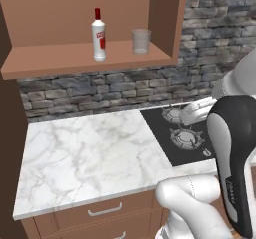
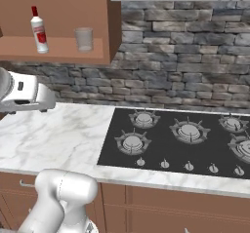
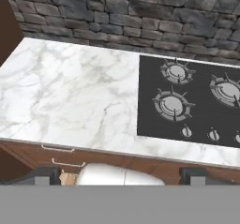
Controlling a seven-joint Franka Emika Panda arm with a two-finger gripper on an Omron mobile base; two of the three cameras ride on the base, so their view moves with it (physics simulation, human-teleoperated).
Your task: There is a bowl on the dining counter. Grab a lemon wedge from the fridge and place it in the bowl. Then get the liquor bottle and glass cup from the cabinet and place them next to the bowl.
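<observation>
My arm (image 1: 200, 203) is built of smooth, rounded glossy white shells joined by dark seams, with one long link faced in a black panel edged in grey and bearing faint small lettering, and my gripper (image 3: 121, 175) ends in two small dark fingertips (image 3: 47, 175).

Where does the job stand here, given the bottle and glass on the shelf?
Nothing here shows the lemon step, so it can't be judged. In hand: nothing; the end effector is open and empty over the marble counter. Left: the liquor bottle and glass cup both stand on the cabinet shelf, untouched.
</observation>
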